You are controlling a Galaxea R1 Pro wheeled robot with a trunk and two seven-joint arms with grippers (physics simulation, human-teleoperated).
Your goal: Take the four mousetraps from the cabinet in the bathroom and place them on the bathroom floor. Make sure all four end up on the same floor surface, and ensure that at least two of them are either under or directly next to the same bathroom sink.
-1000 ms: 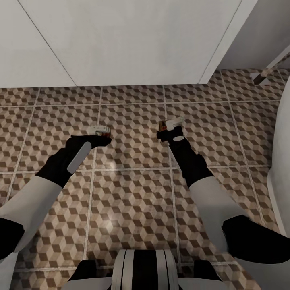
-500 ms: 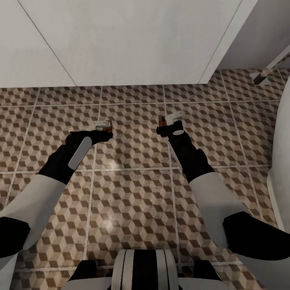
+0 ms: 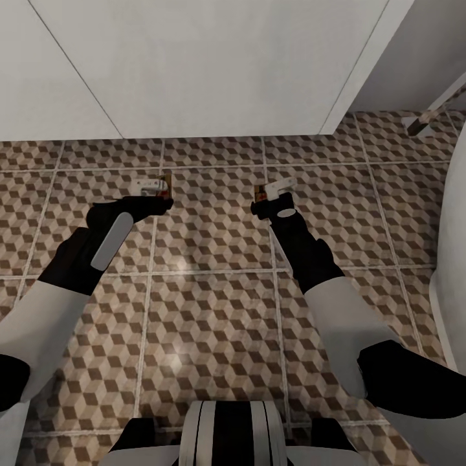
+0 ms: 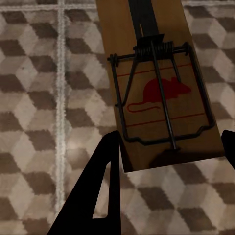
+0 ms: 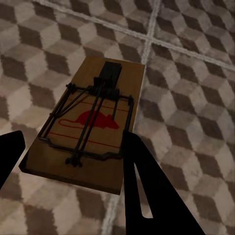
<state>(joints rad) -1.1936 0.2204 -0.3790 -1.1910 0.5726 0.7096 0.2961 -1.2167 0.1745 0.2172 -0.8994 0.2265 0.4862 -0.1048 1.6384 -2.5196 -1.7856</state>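
Note:
Two mousetraps show, each a small brown wooden slab with a dark wire spring and a red mouse print. My left gripper (image 3: 154, 188) (image 4: 171, 139) is shut on one mousetrap (image 3: 166, 187) (image 4: 156, 88), its black fingers (image 4: 105, 186) against the slab's two long edges. My right gripper (image 3: 272, 191) (image 5: 73, 139) is shut on the other mousetrap (image 3: 260, 193) (image 5: 85, 122) in the same way. Both traps hang low over the cube-patterned bathroom floor (image 3: 213, 310) (image 4: 34, 98) (image 5: 196, 98). The cabinet and the sink are out of view.
A white flat-fronted unit (image 3: 194, 65) stands along the far side, just beyond both grippers. A white curved body (image 3: 453, 259) runs down the right edge. A pale rod with a dark end (image 3: 427, 116) leans at the far right.
My left gripper has carried its mousetrap forward, toward the white unit, and a little to the left. The right gripper moved slightly forward with its trap, then held still.

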